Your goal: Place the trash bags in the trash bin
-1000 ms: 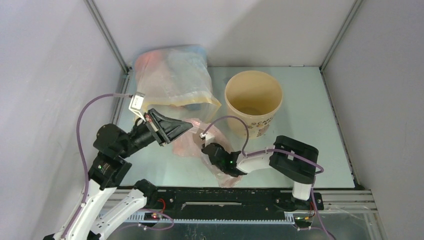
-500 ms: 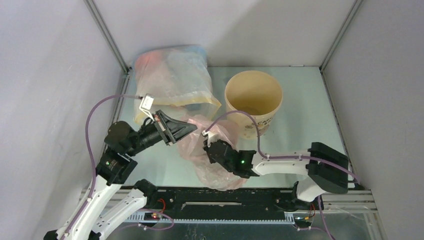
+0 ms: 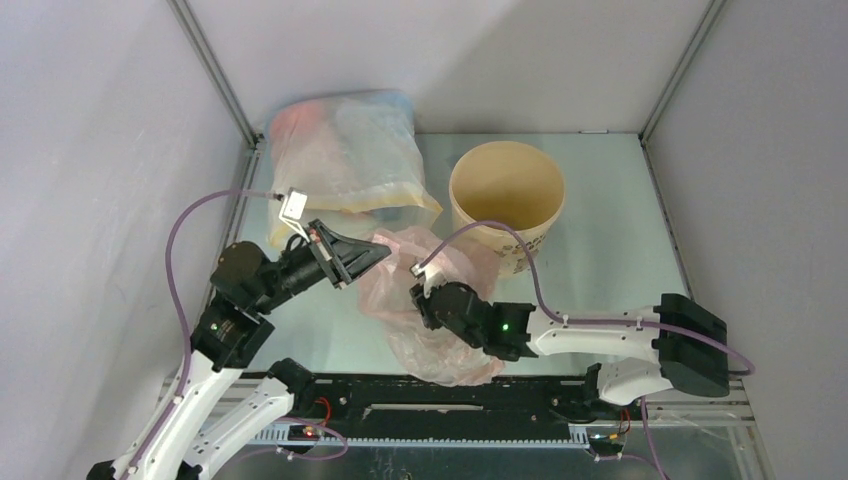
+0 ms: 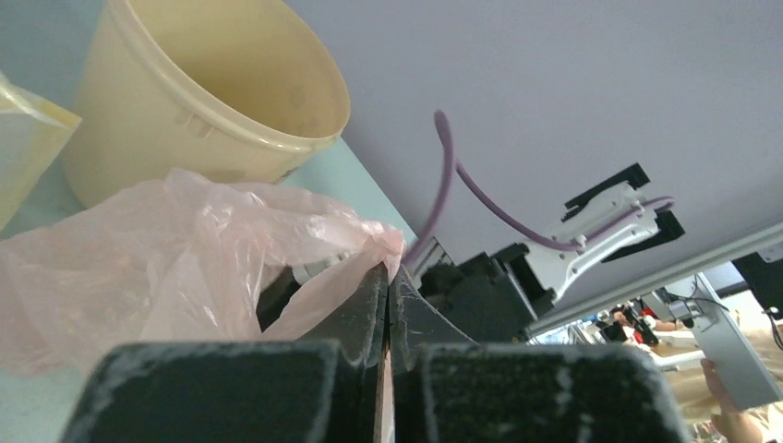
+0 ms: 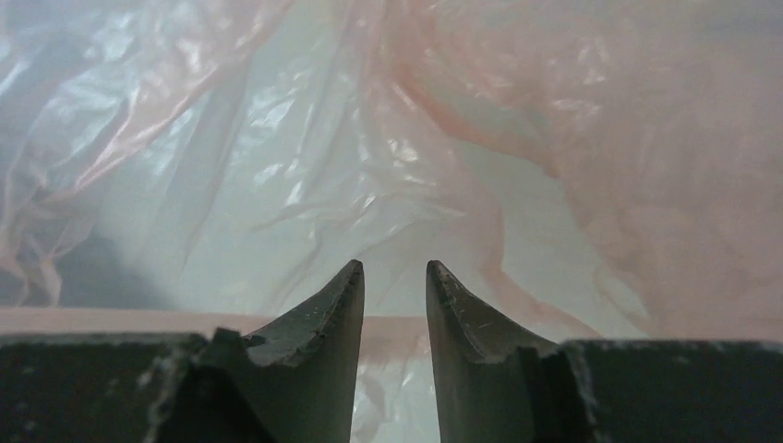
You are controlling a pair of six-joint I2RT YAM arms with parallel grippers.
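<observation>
My left gripper (image 3: 374,254) is pinched flat on a fold of the bag (image 3: 440,350), jaws together, pink film caught at the tips. My right gripper (image 5: 394,269) stands a little apart with nothing between the fingers, crinkled film just ahead of them. The bag sprawls on the table (image 3: 620,200) between my arms, one end raised by the left pinch, just beside the bin (image 3: 507,200), none of it inside. The bin's upright, mouth facing up.

Doing this well, I reckon, means the right needs a bite on a thick bunch of film, not a single layer that slips. Push the tips in, close firmly, then lift both ends high enough that the loose belly clears the rim. Watch that tan wall: drag the bag against it and the bin may tip or slide.
</observation>
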